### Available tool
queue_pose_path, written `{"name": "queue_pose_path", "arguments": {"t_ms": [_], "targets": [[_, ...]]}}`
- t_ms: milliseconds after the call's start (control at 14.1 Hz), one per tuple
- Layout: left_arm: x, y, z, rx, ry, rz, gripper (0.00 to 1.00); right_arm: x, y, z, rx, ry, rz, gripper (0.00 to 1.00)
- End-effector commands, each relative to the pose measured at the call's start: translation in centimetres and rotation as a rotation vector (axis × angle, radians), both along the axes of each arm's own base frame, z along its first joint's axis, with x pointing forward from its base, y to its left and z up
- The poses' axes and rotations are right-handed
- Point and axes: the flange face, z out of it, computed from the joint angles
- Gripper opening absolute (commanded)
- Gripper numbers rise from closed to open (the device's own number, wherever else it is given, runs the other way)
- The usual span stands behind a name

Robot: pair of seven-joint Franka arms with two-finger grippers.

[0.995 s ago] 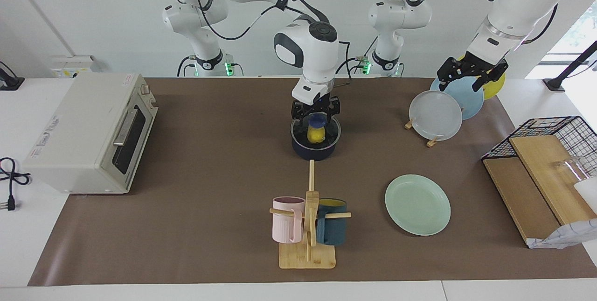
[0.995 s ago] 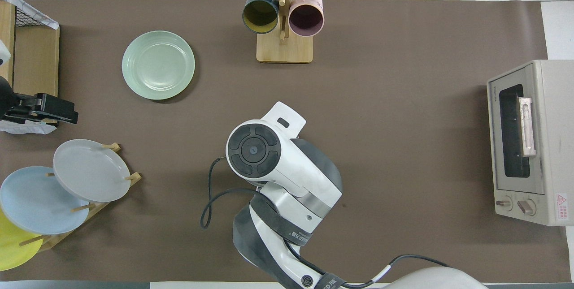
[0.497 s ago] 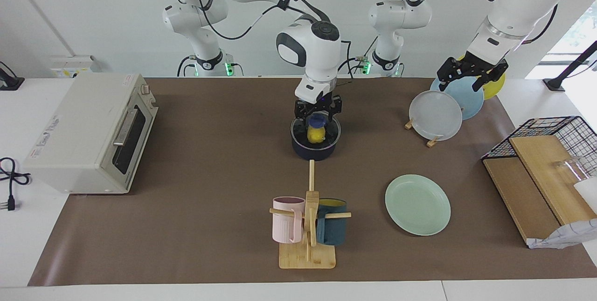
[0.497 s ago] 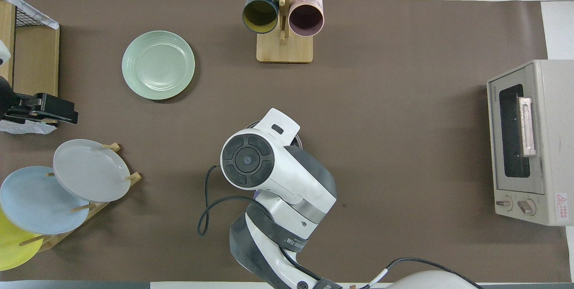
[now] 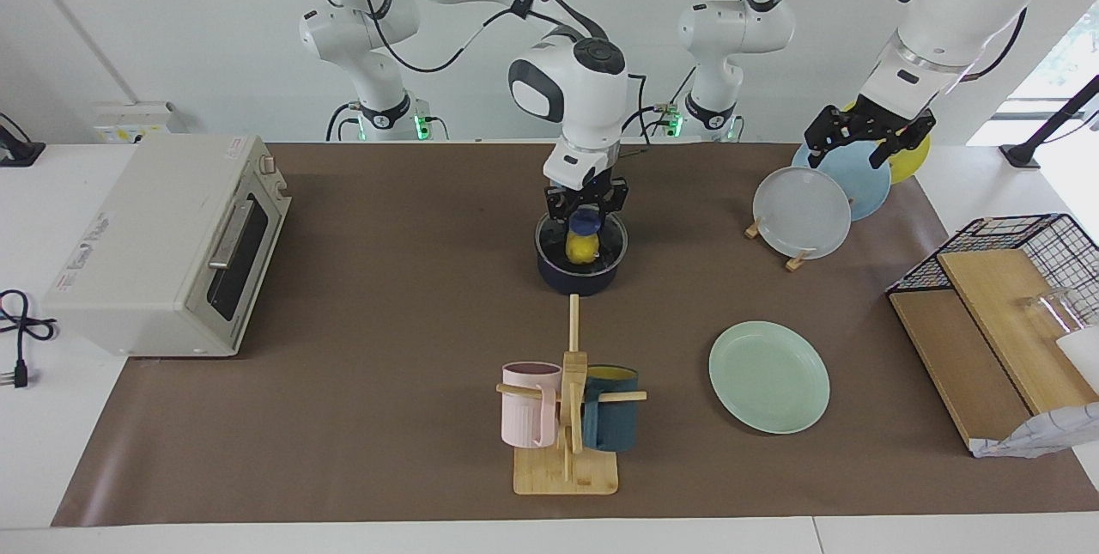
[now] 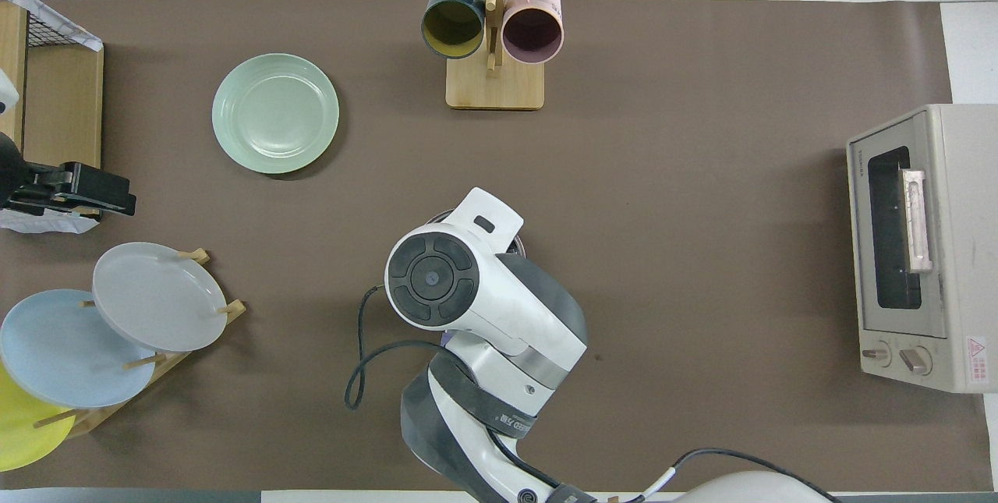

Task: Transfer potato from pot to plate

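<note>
I see the right arm bent over the middle of the table, its wrist pointing straight down and the right gripper [image 5: 584, 217] hanging just over the pot [image 5: 582, 258]. From above, the arm's white wrist housing covers nearly all of the pot, so only a sliver of rim shows. Its fingers are partly closed but still apart. The left arm waits at its own end of the table, the left gripper [image 5: 867, 140] held near the plate rack [image 5: 794, 258] with its fingers spread apart and nothing between them.

I note a brown mat [image 5: 386, 296] covering the white table, with a white wall at the robots' end. A toaster oven [image 5: 163, 245] stands toward the right arm's end. A wooden mug tree [image 5: 567, 417] carrying a pink mug [image 5: 528, 404] and a dark teal mug [image 5: 611, 418] stands farther from the robots than the pot. A wire basket with wooden boards [image 5: 996, 305] sits toward the left arm's end.

The potato [image 5: 581, 248] is small, glossy and bright yellow, and it lies inside the dark navy pot, directly under the right gripper. The plate [image 5: 768, 376] is pale mint green and bare; it lies farther from the robots than the pot, toward the left arm's end, well apart from it.
</note>
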Motion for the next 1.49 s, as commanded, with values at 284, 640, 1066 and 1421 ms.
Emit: {"name": "queue_pose_path", "arguments": {"t_ms": [284,640,1066,1421], "targets": [[-0.7,0.2,0.2,0.021,-0.002,0.006,1.00,6.2,-8.0,5.8,-0.030,-0.030,-0.010,0.20],[-0.8,-0.2,0.5,0.020,-0.007,-0.003,1.00,11.5,-23.5,3.3,-0.094,0.050,0.043,0.20],[-1.9,-4.6,0.4,-0.005,-0.019,-0.084,1.00,10.8,-36.4,-2.2,-0.100,0.081,0.075,0.20],[-4.7,-15.9,-3.6,-0.022,-0.088,-0.154,1.00,9.5,-40.0,-5.3,-0.057,0.053,0.072,0.21]]}}
